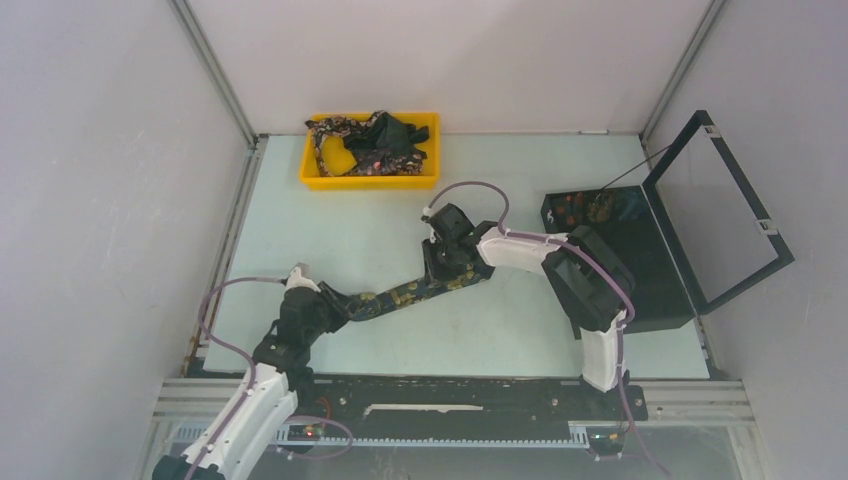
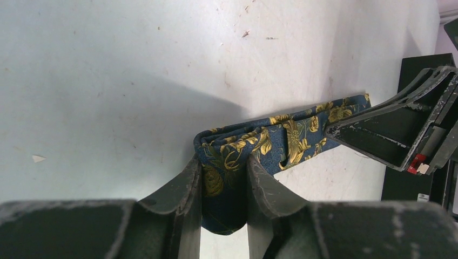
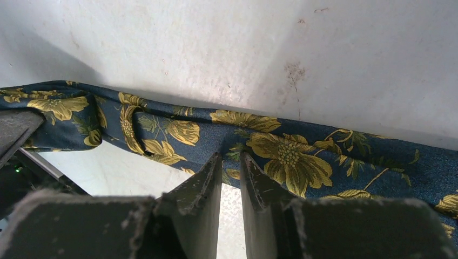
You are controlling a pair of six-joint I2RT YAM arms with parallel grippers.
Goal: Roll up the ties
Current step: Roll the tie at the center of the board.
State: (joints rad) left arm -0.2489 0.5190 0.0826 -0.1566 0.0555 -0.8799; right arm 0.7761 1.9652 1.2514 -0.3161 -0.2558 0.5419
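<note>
One tie (image 1: 400, 295), dark navy with gold flowers, lies stretched across the table between my two grippers. My left gripper (image 1: 335, 305) is shut on its left end. In the left wrist view that end is a folded, rolled bundle (image 2: 237, 148) pinched between the jaws of the left gripper (image 2: 224, 175). My right gripper (image 1: 447, 270) holds the tie's other part. In the right wrist view the right gripper (image 3: 231, 161) stands nearly shut, its tips pinching the near edge of the tie (image 3: 302, 156). The right gripper's fingers (image 2: 378, 132) also show in the left wrist view. More ties (image 1: 375, 140) lie heaped in the tray.
A yellow tray (image 1: 370, 182) stands at the back of the table, left of centre. A black hinged box (image 1: 640, 265) sits at the right edge with its lid (image 1: 715, 210) raised and small items (image 1: 585, 207) in its far corner. Grey walls enclose the table.
</note>
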